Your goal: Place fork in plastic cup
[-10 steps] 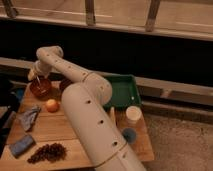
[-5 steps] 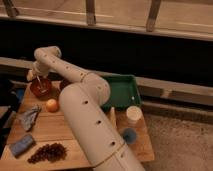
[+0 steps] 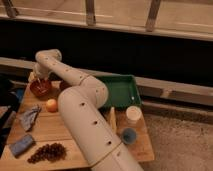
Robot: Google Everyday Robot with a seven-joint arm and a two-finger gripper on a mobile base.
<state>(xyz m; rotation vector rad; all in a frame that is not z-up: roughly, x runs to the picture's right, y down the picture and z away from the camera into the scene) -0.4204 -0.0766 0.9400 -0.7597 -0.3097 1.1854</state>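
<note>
Wooden counter (image 3: 50,131) below a dark window wall. White arm up from the near edge, bent at the far left and turned down toward a brown bowl (image 3: 41,88) at the counter's far left corner. Tool (image 3: 36,80) right at the far-left rim of that bowl, fingers apart; cannot tell whether anything sits between them.

Fork (image 3: 112,120) flat on the counter, a thin pale sliver pointing away from the near edge, just beside the arm's right flank and well apart from the tool. Plastic cup (image 3: 133,114) upright near the counter's right edge, right of the fork and close to it, not touching, just in front of the green tray (image 3: 122,90). Small blue cup (image 3: 128,135) nearer the front edge, just in front of the plastic cup.

Left of the arm: an orange (image 3: 51,105) in front of the bowl, a crumpled grey-blue cloth (image 3: 29,117) farther left, a blue sponge (image 3: 21,145) near the front left corner, and a bunch of dark grapes (image 3: 47,151) beside the sponge.
</note>
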